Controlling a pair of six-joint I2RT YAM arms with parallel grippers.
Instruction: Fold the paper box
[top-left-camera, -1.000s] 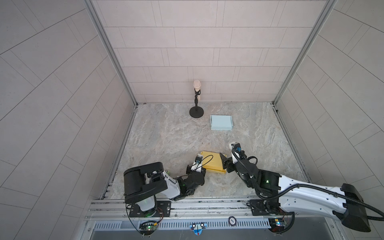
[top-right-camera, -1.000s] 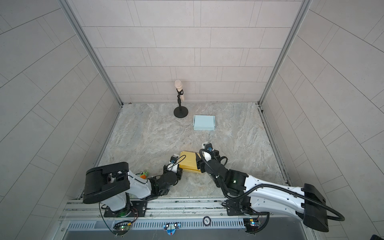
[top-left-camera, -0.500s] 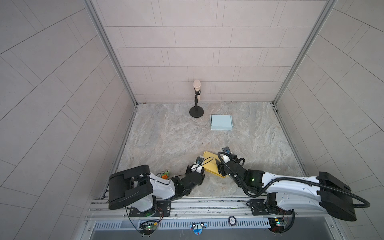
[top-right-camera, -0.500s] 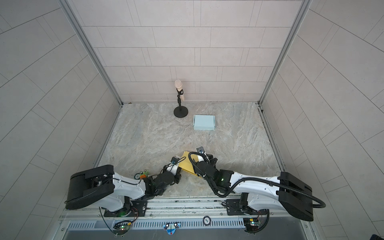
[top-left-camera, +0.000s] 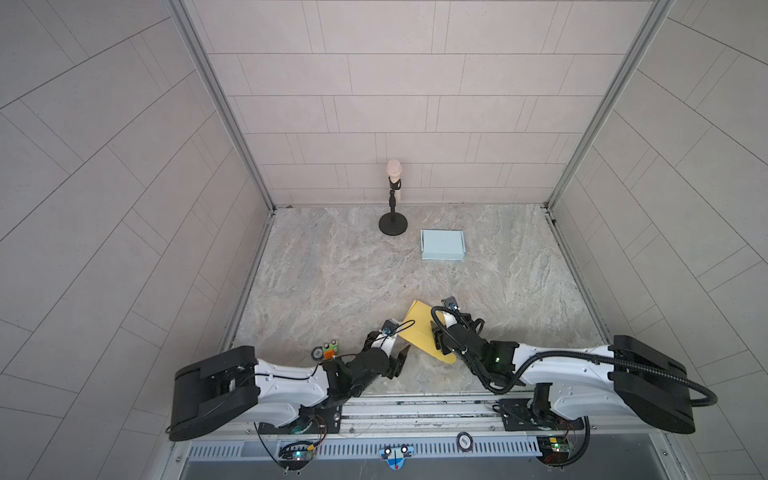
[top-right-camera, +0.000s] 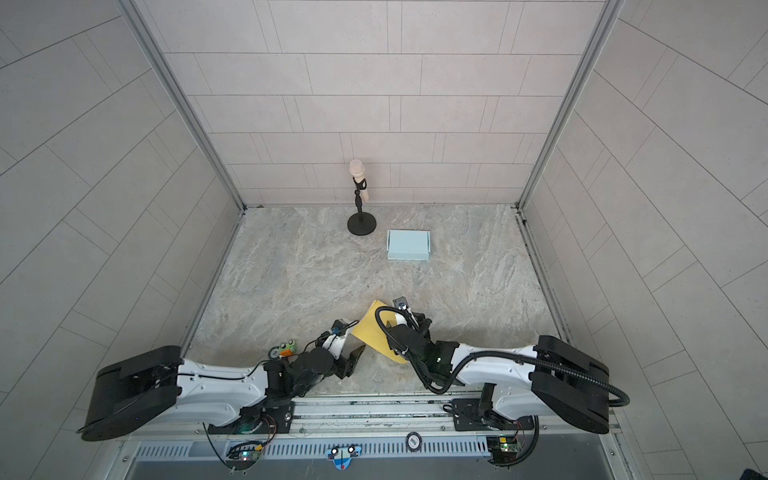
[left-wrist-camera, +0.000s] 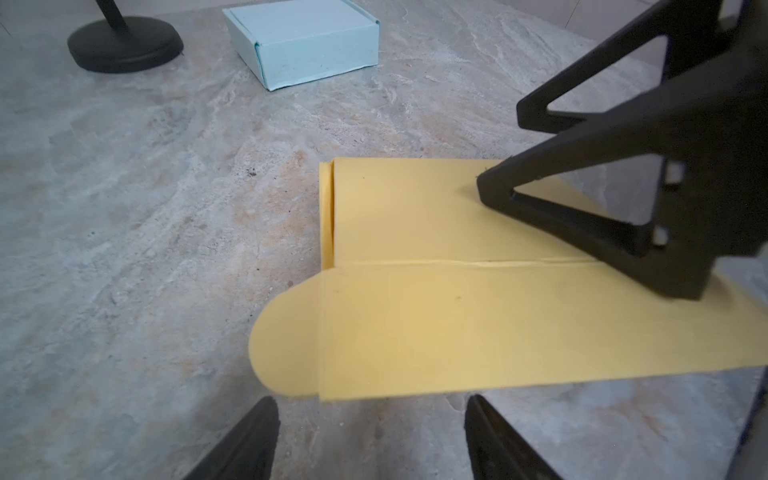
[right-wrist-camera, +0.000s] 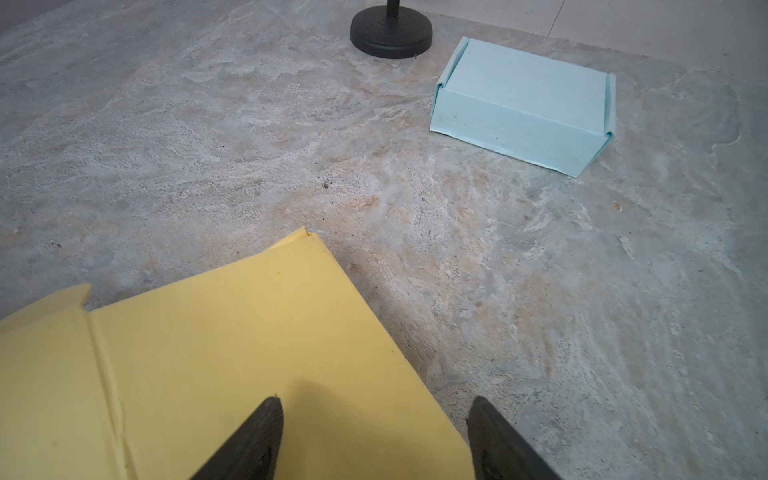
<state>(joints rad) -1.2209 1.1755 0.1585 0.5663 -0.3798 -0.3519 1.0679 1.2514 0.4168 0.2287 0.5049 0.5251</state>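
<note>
Left gripper (left-wrist-camera: 371, 399) spread, empty, just short of flat yellow paper box (left-wrist-camera: 457, 324), right gripper (right-wrist-camera: 374, 402) spread, one fingertip (left-wrist-camera: 492, 185) on its panel.

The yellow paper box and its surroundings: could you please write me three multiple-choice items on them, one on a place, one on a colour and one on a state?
1. Where does the light blue box stand?
A. At the near edge.
B. On the far part of the table, beside the black stand base.
C. In the left corner.

2. What colour is the flat paper box lying at the near edge?
A. Red.
B. White.
C. Yellow.

3. How is the left gripper?
A. Open, holding nothing.
B. Shut on the blue box.
C. Shut on the stand.

Answers:
1 B: both top views show it next to the stand base, well away from the arms.
2 C: every view shows it yellow.
3 A: the left wrist view shows its jaws spread, just short of the flat box's edge.
</note>
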